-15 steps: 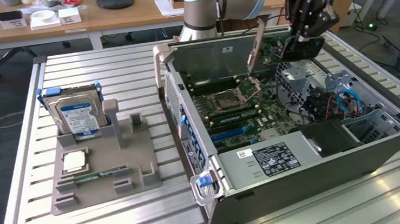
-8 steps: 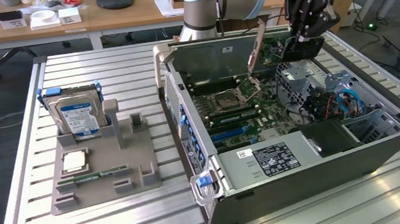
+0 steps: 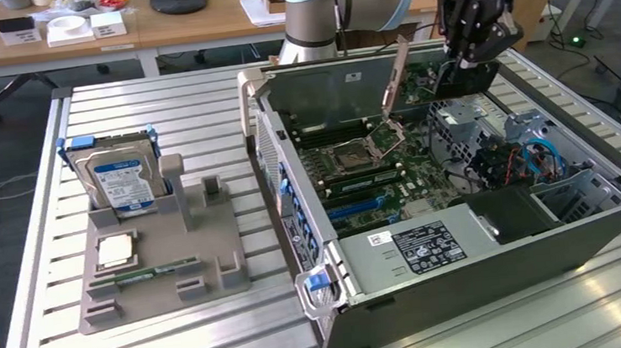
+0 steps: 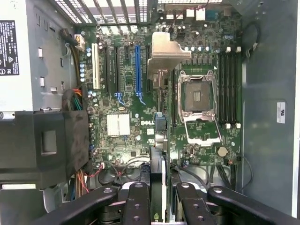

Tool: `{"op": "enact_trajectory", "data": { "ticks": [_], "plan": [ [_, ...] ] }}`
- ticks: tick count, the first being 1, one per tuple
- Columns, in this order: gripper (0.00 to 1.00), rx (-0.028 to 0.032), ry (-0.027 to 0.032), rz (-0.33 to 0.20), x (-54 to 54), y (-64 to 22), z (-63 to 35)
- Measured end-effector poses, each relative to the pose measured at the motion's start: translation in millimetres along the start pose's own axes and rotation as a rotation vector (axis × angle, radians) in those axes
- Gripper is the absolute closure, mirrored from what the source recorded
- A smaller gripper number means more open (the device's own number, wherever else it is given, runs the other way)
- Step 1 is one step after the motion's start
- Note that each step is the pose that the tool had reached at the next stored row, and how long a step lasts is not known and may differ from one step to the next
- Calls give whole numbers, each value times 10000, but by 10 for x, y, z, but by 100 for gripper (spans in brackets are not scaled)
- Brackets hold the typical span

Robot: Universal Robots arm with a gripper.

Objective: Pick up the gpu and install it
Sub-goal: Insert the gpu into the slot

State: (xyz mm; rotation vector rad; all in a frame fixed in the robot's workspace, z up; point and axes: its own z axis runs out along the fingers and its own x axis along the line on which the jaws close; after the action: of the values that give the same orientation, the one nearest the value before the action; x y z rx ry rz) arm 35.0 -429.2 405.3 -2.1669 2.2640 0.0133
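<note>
The gpu [image 3: 429, 82] hangs edge-down over the motherboard inside the open computer case [image 3: 456, 296], near the case's far side in the exterior view. Its silver end bracket [image 3: 398, 73] points toward the case's rear wall. My gripper [image 3: 468, 63] is shut on the card's other end from above. In the wrist view the gpu [image 4: 158, 140] shows edge-on as a thin strip between my black fingers [image 4: 136, 206], with my gripper [image 4: 157, 199] shut on it. Its bracket [image 4: 166, 51] shows at the far end. The card hovers between the blue expansion slot [image 4: 138, 70] and the open processor socket [image 4: 197, 101].
A grey parts holder [image 3: 201, 276] stands on the slatted metal table at the exterior view's left, carrying a hard drive [image 3: 119, 178], a processor [image 3: 115, 250] and a memory stick [image 3: 139, 273]. The power supply [image 3: 430, 244] and drive cage [image 3: 577, 193] fill the case's near end. Cables [image 4: 112, 168] lie by the motherboard.
</note>
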Motion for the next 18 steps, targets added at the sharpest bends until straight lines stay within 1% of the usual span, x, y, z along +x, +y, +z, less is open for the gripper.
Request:
{"op": "enact_trajectory", "data": {
  "ticks": [4, 9, 18],
  "plan": [
    [74, 23, -1, -106, 3, 44, 65],
    [74, 27, -2, -259, 8, 111, 152],
    [74, 26, -2, -440, 26, 280, 304]
  ]
}}
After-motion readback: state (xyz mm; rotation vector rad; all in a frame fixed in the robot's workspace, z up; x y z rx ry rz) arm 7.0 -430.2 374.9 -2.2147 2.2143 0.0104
